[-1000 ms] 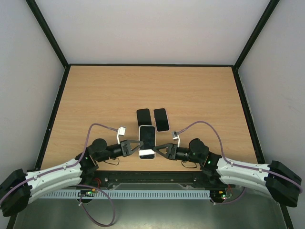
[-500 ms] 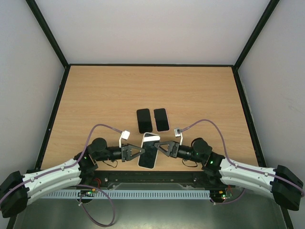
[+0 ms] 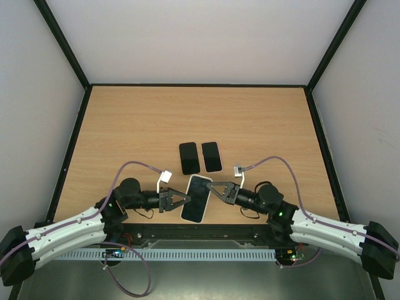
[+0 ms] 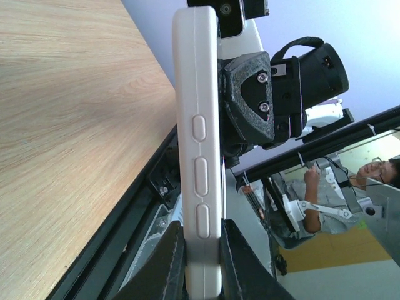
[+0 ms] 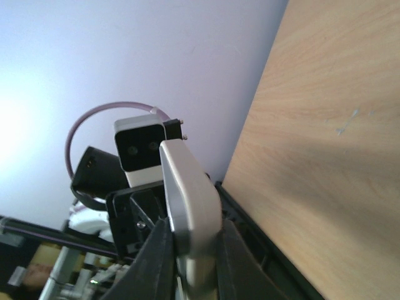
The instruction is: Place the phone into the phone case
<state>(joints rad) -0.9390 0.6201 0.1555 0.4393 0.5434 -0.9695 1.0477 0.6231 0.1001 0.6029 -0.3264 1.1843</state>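
A white phone case [image 3: 197, 216] with the dark phone [image 3: 197, 197] face showing inside its rim is held well above the table's near centre, leaning to the right. My left gripper [image 3: 185, 200] is shut on its left long edge; in the left wrist view the case's side with its buttons [image 4: 199, 156] runs up from between my left gripper's [image 4: 201, 262] fingers. My right gripper [image 3: 211, 186] is shut on the upper right edge. In the right wrist view, the case's rounded corner [image 5: 187, 194] sits clamped in my right gripper [image 5: 192, 250].
Two dark phone-shaped slabs lie side by side just beyond the held case, the left one [image 3: 189, 157] all black, the right one [image 3: 211, 156] with a lighter rim. The wooden table [image 3: 125, 125] has a black raised border and pale walls around it.
The case with the phone has swung from straight to leaning right. My right gripper opened, moved up to the upper right edge and shut there. The left grip stayed shut.
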